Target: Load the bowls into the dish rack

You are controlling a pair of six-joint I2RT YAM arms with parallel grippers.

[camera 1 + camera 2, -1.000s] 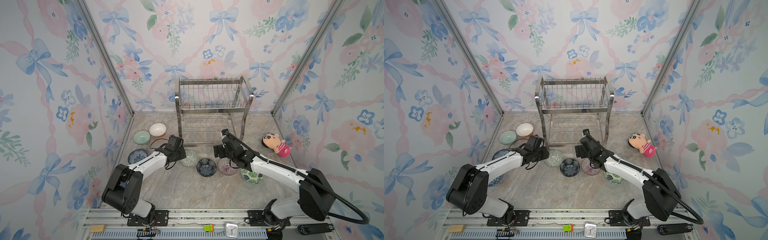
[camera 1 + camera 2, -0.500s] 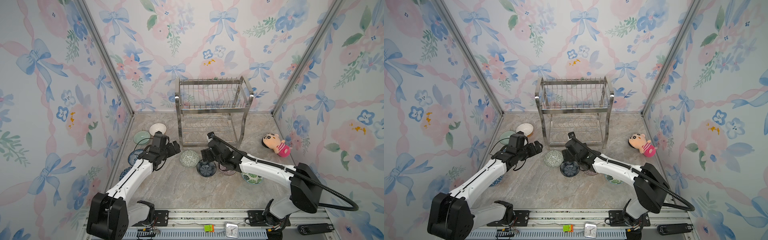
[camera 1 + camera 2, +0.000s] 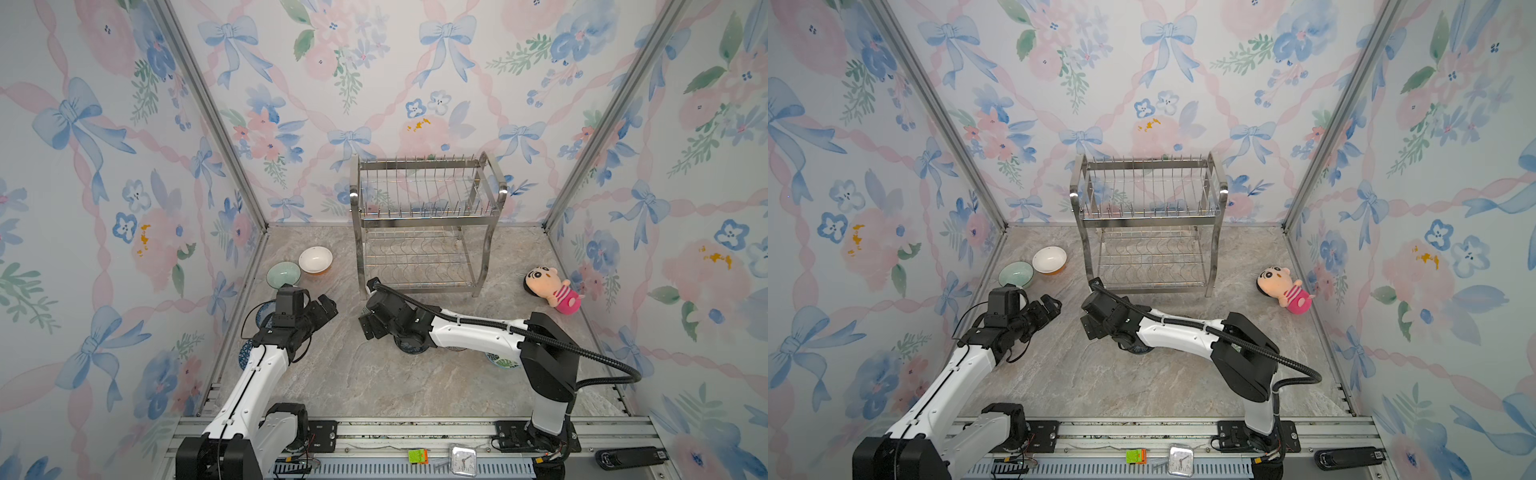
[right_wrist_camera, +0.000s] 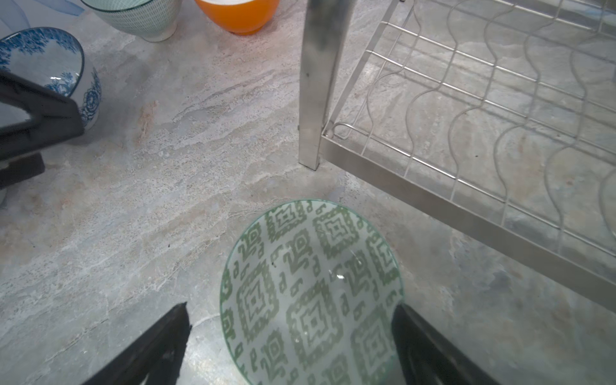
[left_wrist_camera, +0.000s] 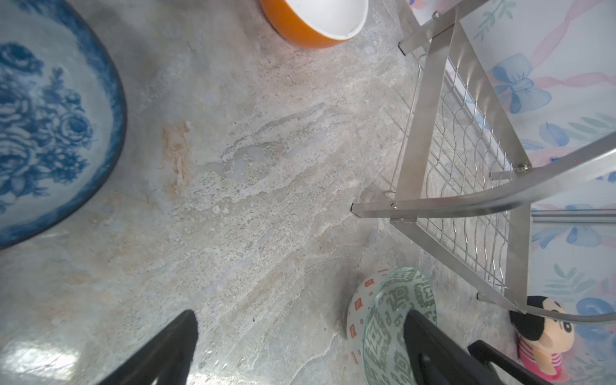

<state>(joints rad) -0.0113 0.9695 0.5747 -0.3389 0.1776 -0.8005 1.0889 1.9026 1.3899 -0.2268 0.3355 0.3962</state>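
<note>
Plainly, the right gripper (image 4: 291, 308) moves wide open above the green geometric bowl (image 4: 310, 293): neither black finger (image 4: 423, 343) meets its rim yet. Round, glossy and pale-glazed, the bowl rests on the veined, marble-look table (image 4: 166, 200), just before a flat steel leg of the dish rack (image 4: 466, 206) with its wavy wire shelf. The left gripper (image 5: 301, 315) gapes empty over bare stone near the blue floral bowl (image 5: 50, 126).

A staged robot test booth: bow-print wall panels (image 3: 104, 187) on aluminium posts (image 3: 211, 112) enclose the dish rack (image 3: 424, 216) on three sides, and a slotted metal mounting rail (image 3: 415, 430) runs in front of it.
</note>
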